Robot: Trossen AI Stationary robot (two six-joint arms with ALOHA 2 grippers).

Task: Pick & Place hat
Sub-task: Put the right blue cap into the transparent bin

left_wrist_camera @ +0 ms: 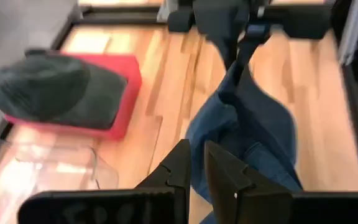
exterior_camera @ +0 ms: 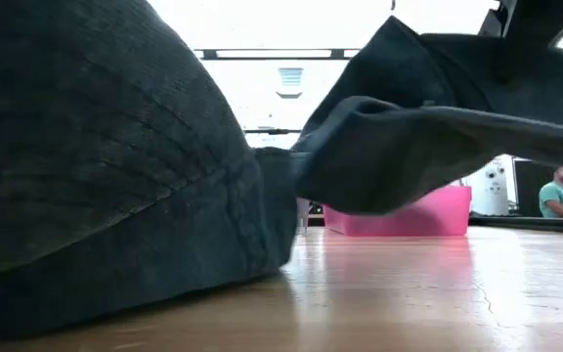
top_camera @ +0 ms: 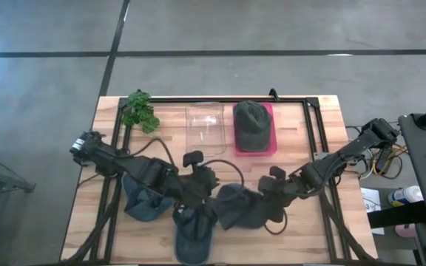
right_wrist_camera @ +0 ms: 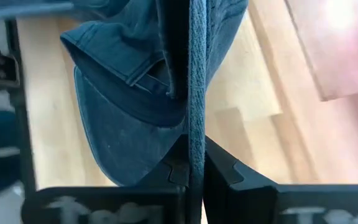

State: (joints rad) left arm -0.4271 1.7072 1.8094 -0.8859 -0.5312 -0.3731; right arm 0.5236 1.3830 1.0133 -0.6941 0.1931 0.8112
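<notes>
Plainly, the right claw (right_wrist_camera: 194, 163) was clamped on the edge of a blue hat (top_camera: 241, 207), whose fabric ran up between its fingers while the cap hung clear of the desk (top_camera: 302, 125); beside it the left claw (left_wrist_camera: 194, 171) had its fingers nearly together, gripping nothing I could make out; beyond both, a dark hat (top_camera: 252, 124) already sat in the pink tray (top_camera: 266, 148), next to an empty clear bin (top_camera: 204, 127); two further blue hats (top_camera: 140, 199) lay near the left claw, so most of the placing seemed left.
</notes>
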